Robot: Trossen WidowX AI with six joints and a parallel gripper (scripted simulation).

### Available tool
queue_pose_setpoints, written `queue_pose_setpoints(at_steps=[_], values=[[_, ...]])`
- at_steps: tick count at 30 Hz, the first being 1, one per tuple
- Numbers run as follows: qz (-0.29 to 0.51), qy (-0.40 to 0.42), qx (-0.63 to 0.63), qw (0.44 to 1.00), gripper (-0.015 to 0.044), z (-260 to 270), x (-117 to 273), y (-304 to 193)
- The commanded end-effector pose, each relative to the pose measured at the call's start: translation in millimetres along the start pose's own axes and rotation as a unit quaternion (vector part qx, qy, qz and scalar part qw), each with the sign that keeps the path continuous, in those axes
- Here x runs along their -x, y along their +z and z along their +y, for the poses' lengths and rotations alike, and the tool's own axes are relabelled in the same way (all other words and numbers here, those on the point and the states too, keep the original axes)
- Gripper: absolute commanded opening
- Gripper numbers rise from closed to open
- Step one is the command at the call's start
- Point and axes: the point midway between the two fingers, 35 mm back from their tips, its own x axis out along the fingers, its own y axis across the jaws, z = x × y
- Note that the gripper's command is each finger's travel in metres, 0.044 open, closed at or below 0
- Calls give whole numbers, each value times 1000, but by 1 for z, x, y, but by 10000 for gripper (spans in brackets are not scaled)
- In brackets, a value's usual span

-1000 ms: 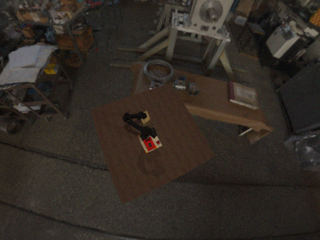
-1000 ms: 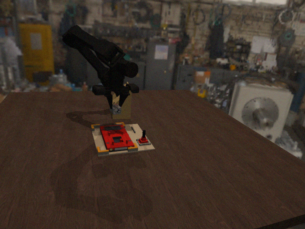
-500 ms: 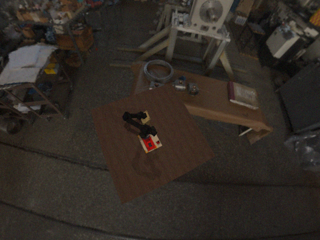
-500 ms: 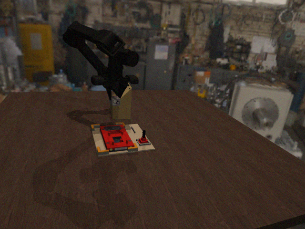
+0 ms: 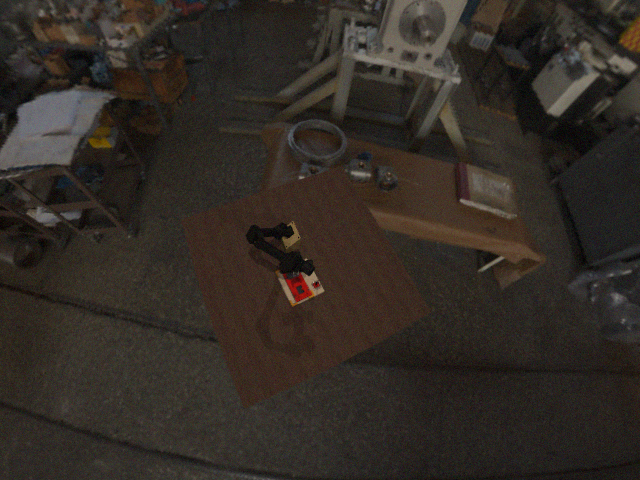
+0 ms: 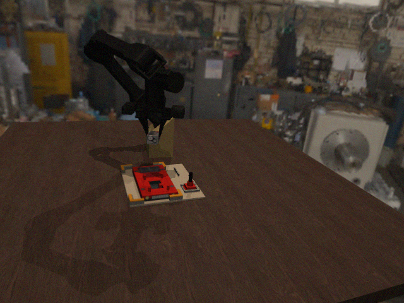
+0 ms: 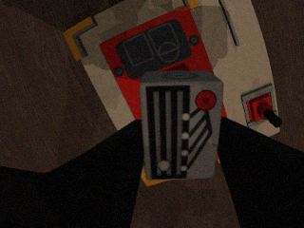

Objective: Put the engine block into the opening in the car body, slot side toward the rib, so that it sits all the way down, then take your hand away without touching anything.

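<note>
Matt black and brown wood around my work

My gripper (image 6: 153, 130) (image 7: 180, 127) looks matt black. The engine block (image 6: 152, 137) (image 7: 181, 128) between my fingers has a dull grey, plastic-like finish, smooth at its borders. Beneath it, the car body (image 6: 142, 182) (image 7: 128, 87) looks like smooth red plastic, and the base board (image 6: 132, 189) (image 7: 102, 90) is matt cream. My table (image 5: 351, 289) (image 6: 261, 211) shows brown wood grain with little shine.

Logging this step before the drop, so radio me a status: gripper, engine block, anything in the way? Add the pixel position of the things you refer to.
Gripper (image 6: 152, 133) (image 7: 180, 127) shut on engine block (image 6: 152, 138) (image 7: 180, 133). Block held above table level, not in car body (image 5: 298, 287) (image 6: 154, 182) (image 7: 128, 90). No obstruction seen over opening (image 6: 156, 184).
</note>
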Motion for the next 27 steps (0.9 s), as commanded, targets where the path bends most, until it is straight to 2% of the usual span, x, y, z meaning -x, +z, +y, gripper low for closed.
queue_pose_setpoints(at_steps=[1, 14, 27], values=[[3, -1, -80, 997, 0, -2, -3, -6], [2, -3, -300, 954, 0, -8, -17, -19], [2, -4, -507, 862, 0, -13, -30, -31]])
